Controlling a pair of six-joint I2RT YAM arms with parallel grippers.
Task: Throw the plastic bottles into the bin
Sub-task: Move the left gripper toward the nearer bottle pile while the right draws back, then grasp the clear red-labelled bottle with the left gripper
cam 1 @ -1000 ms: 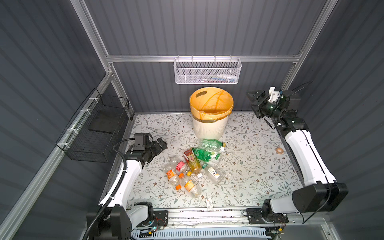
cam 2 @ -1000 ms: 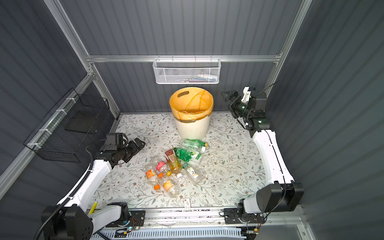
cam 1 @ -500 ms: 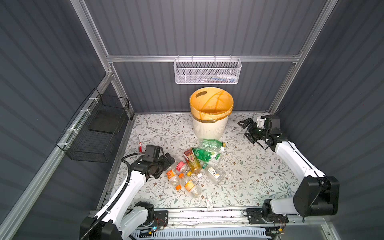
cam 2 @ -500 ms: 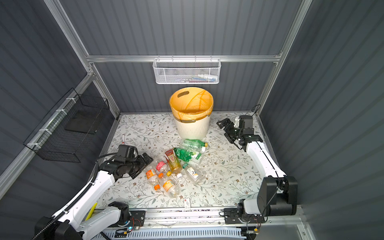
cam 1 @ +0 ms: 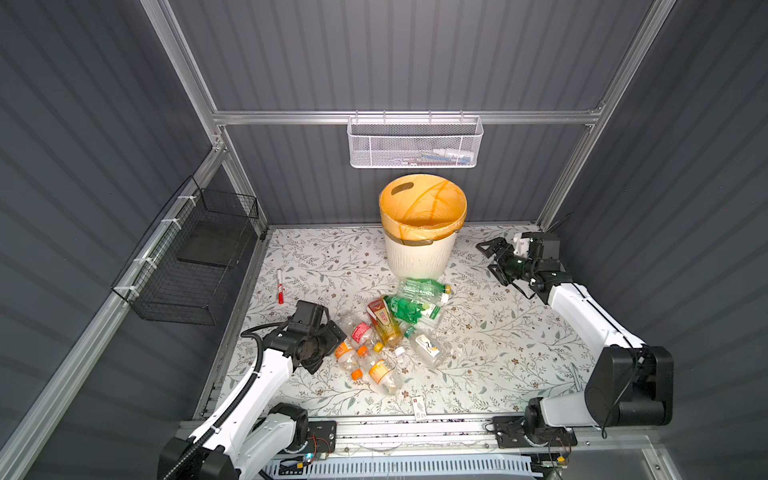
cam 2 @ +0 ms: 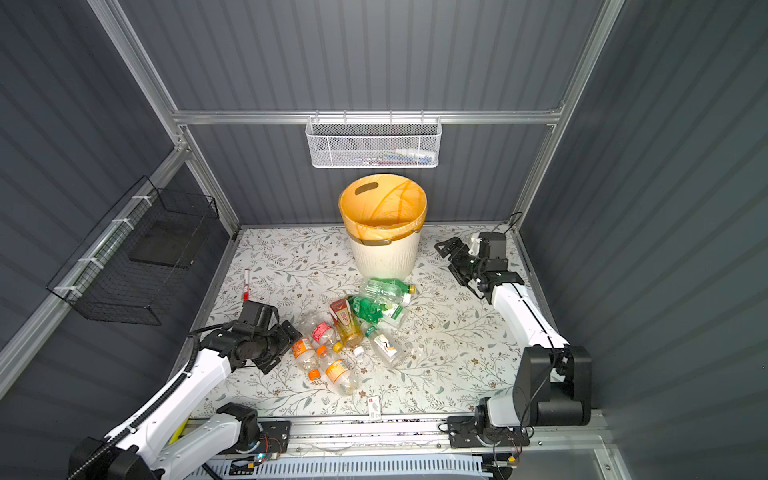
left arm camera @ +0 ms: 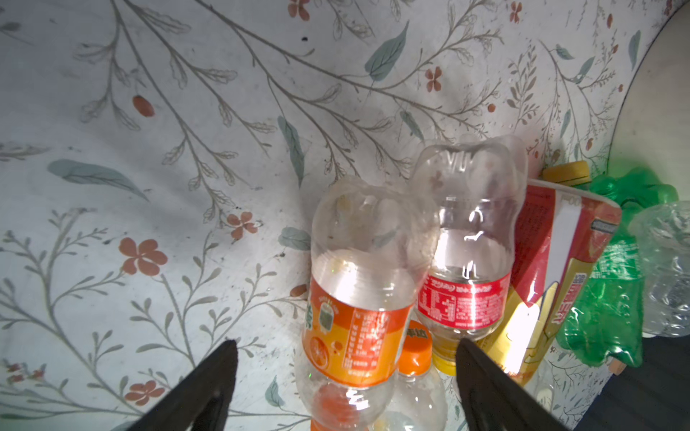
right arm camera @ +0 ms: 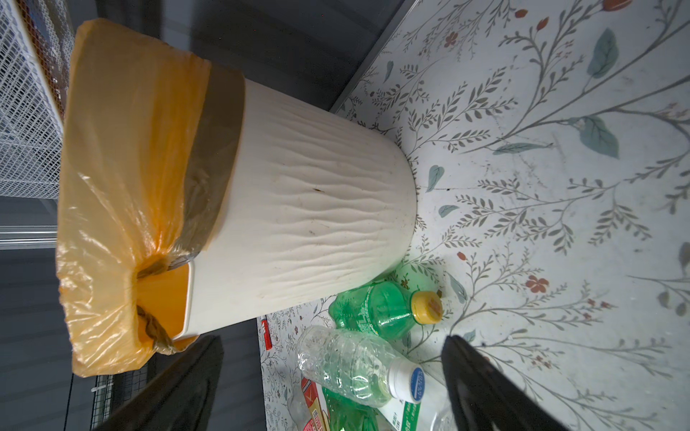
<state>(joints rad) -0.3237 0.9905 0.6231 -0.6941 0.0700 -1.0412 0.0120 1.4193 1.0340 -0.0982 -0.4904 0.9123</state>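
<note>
Several plastic bottles [cam 1: 409, 311] are lying in a loose heap on the floral table [cam 1: 511, 332], between the two arms. They overlap so much that the exact count is hard to make out. None of them is showing inside the bin [cam 1: 419, 255], which is standing upright at the back of the table with its orange bag [cam 1: 422, 199] folded over the rim.

A green bottle with a yellow cap [right arm camera: 377, 309] is lying on its side just beside the bin's foot. A crumpled clear bottle with a white cap [right arm camera: 351, 365] is lying next to it.

The left gripper [cam 1: 332, 349] is hovering low at the heap's left edge with its jaws spread wide. In the left wrist view an orange-labelled clear bottle [left arm camera: 358, 298] is lying between the two black fingers [left arm camera: 209, 380], and neither one is pressing on it. A red-labelled clear bottle [left arm camera: 463, 298] is touching its side, and an amber bottle with a red and yellow label [left arm camera: 541, 280] is lying beyond that.

The right gripper [cam 1: 490, 259] is hanging right of the bin, well apart from the heap, with its jaws also wide and nothing between them.

A red-and-white marker pen [cam 1: 280, 286] is lying near the table's left edge. A small white card [cam 1: 419, 407] is lying at the front edge.
</note>
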